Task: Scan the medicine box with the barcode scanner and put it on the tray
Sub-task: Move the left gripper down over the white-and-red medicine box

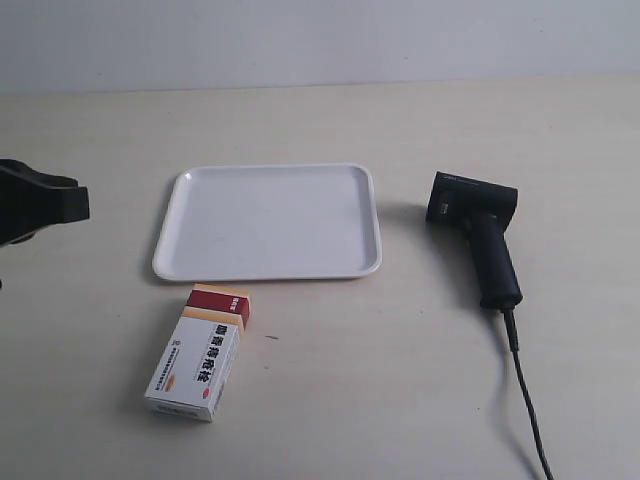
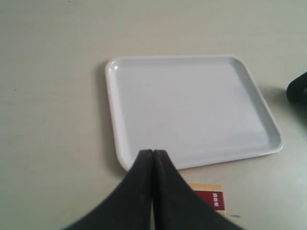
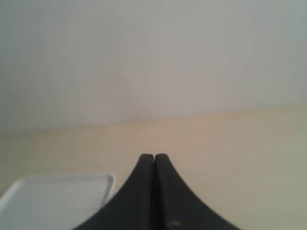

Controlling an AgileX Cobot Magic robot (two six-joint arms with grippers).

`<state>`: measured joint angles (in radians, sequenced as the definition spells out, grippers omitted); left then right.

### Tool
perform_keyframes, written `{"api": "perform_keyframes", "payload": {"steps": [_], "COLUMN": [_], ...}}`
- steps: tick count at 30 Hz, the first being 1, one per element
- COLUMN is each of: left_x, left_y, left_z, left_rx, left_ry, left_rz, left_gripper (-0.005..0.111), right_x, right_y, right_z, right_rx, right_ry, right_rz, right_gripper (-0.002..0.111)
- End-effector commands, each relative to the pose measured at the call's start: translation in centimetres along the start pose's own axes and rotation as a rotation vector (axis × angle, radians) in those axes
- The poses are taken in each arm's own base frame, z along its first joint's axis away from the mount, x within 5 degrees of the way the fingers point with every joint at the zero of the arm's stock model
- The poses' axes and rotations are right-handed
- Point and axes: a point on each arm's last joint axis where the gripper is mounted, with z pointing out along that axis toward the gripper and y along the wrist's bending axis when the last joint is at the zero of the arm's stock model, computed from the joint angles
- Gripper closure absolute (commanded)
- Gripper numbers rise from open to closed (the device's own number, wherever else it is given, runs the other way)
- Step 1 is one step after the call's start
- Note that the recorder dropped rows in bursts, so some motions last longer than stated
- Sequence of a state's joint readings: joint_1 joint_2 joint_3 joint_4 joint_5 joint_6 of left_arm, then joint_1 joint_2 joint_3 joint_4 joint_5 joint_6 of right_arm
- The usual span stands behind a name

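The white medicine box point(image 1: 200, 350) with its dark red and orange end band lies flat on the table, just in front of the tray's near left corner. The white tray point(image 1: 268, 222) rests in the middle with nothing on it. To its right lies the black barcode scanner point(image 1: 478, 232), head towards the back, its thin cable point(image 1: 528, 405) trailing forward. My left gripper point(image 2: 152, 152) is shut and holds nothing; it hovers to the left of the tray, with the box's red end point(image 2: 211, 197) showing beside its fingers. My right gripper point(image 3: 153, 156) is also shut on nothing, well away from the scanner, with a tray corner point(image 3: 53, 199) at the lower left of its view.
A black arm part point(image 1: 35, 200) enters at the exterior view's left edge, left of the tray. A dark edge of the scanner point(image 2: 298, 88) shows in the left wrist view. The beige table runs back to a pale wall point(image 1: 320, 40).
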<state>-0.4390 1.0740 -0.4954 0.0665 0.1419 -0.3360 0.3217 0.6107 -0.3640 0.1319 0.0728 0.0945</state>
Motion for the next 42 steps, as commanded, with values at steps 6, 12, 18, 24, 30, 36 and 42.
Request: {"api": "perform_keyframes", "payload": {"steps": [6, 12, 18, 24, 30, 36, 42], "left_x": [-1.7, -1.7, -1.0, -1.1, -3.0, -4.4, -3.8], "left_y": [-0.8, -0.8, -0.5, -0.8, -3.4, -5.8, -7.1], "left_z": [-1.5, -1.6, -1.5, -0.9, 0.8, 3.4, 6.5], "left_rx": [0.069, 0.071, 0.043, 0.018, 0.035, 0.023, -0.007], "left_ry": [-0.172, -0.173, -0.099, 0.001, 0.137, 0.303, 0.461], "left_rz": [-0.024, -0.043, -0.046, -0.074, 0.046, 0.156, 0.198], "left_gripper": [0.107, 0.107, 0.107, 0.099, 0.074, 0.048, 0.036], "right_x": [3.2, 2.6, 1.1, 0.5, 0.0, 0.3, 0.9], "right_y": [0.5, 1.7, 1.6, 1.6, 1.4, 2.0, 2.0], "right_z": [2.3, 2.6, 3.2, 3.4, 4.1, 4.9, 5.5], "right_rx": [-0.009, -0.123, -0.097, -0.092, -0.083, -0.122, -0.124], "right_ry": [0.439, 0.503, 0.359, 0.290, 0.268, 0.388, 0.447], "right_rz": [0.158, 0.096, 0.170, 0.243, 0.136, 0.099, 0.099], "right_gripper": [0.108, 0.108, 0.108, 0.108, 0.108, 0.108, 0.108]}}
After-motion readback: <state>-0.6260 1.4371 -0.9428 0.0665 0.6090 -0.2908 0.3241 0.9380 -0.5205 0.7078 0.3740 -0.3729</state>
